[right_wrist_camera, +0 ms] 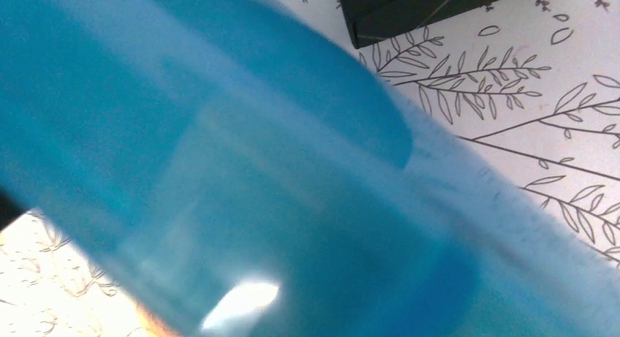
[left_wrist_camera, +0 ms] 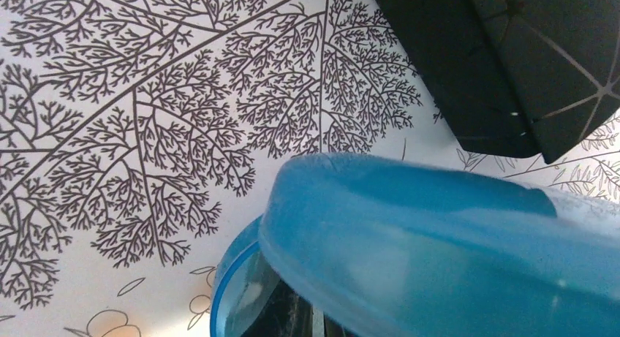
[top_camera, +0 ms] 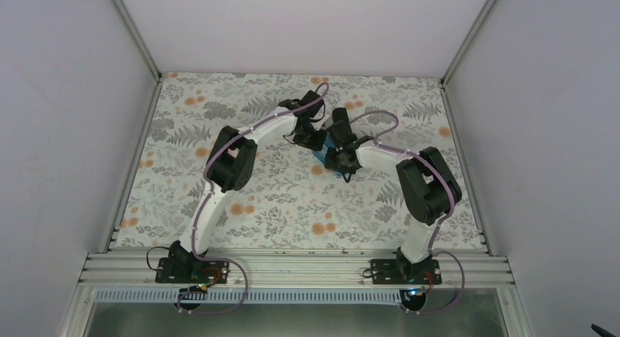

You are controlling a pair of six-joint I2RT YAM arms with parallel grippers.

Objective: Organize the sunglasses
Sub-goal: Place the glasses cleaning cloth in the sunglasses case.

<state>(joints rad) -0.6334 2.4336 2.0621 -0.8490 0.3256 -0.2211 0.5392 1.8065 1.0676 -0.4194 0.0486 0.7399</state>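
The sunglasses are hidden in every view. A glossy blue oval case [top_camera: 320, 156] lies mid-table under both arms' ends. In the left wrist view its lid [left_wrist_camera: 439, 242] fills the lower right, slightly raised over the lower shell's rim [left_wrist_camera: 232, 278], with a dark gap between them. The same case [right_wrist_camera: 256, 205] fills the right wrist view, blurred. My left gripper [top_camera: 314, 138] and right gripper [top_camera: 336, 160] both sit right at the case. Both are shut, their fingers covered by the blue shell. I cannot tell whether either grips the case.
The table wears a floral patterned cloth [top_camera: 278, 198]. White walls close it in on three sides, and a metal rail [top_camera: 292, 267] runs along the near edge. A black object with a pattern of lines shows at the top of each wrist view [left_wrist_camera: 526, 59] [right_wrist_camera: 409, 8].
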